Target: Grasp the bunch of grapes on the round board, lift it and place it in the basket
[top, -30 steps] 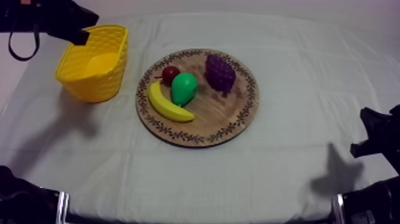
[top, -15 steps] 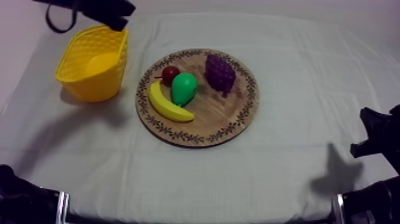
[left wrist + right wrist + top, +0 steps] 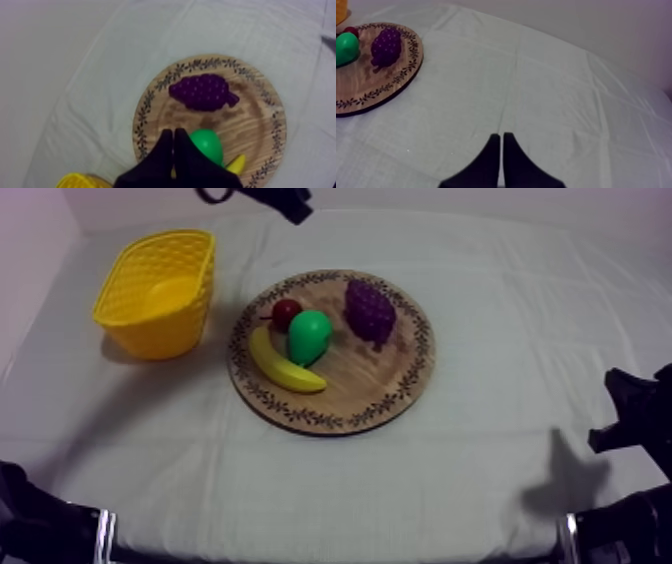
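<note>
With fingers pressed together on nothing, the left pincer [image 3: 173, 145] hangs over the wooden board [image 3: 252, 132], the bunch of grapes [image 3: 202, 92] lying on it just ahead of its tips, while the right pincer [image 3: 501, 147], likewise together, hovers over the tabletop [image 3: 551, 100], well aside of the board.
</note>
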Controlling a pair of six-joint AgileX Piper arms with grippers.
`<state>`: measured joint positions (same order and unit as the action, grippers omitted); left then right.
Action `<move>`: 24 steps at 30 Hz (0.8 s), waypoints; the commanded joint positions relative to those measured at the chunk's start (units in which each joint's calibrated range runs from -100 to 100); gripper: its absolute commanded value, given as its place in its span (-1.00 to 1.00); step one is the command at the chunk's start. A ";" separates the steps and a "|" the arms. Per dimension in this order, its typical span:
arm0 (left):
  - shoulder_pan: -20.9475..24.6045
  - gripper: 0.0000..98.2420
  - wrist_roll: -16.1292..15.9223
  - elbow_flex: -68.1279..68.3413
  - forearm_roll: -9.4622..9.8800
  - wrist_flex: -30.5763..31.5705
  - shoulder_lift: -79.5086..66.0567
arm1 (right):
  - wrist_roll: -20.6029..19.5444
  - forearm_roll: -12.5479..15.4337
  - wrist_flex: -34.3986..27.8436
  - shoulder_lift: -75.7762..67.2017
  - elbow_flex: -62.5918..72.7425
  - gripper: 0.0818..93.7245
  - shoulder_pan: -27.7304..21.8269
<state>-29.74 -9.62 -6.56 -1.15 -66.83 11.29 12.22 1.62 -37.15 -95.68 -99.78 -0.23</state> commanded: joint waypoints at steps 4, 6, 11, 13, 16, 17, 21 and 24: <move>-1.02 -1.00 -0.04 -11.01 0.05 -2.86 6.56 | 0.02 0.02 -0.03 0.00 0.01 -0.99 0.00; -1.25 -1.00 -0.14 -14.07 -0.05 -3.98 8.69 | 0.02 0.02 -0.03 0.00 0.01 -0.99 0.00; -1.91 -1.00 -0.72 -19.77 -0.40 -5.13 13.13 | 0.02 0.02 -0.03 0.00 0.01 -0.99 0.00; -2.06 -1.00 -0.82 -21.28 -0.43 -5.57 14.47 | 0.02 0.02 -0.03 0.00 0.01 -0.99 0.00; -2.21 -1.00 -0.98 -22.68 -0.56 -6.10 15.92 | 0.02 0.02 -0.03 0.00 0.01 -0.99 0.00; -2.27 -1.00 -1.01 -22.92 -0.57 -6.21 16.27 | 0.02 0.02 -0.03 0.00 0.01 -0.99 0.00; -2.65 -1.00 -1.14 -23.42 -0.57 -6.30 17.32 | 0.02 0.02 -0.03 0.00 0.01 -0.99 0.00; -2.93 -1.00 -1.11 -23.24 -0.43 -6.30 17.73 | 0.02 0.02 -0.03 0.00 0.01 -0.99 0.00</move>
<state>-32.62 -10.74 -29.96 -1.63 -73.18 28.92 12.22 1.62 -37.15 -95.68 -99.78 -0.23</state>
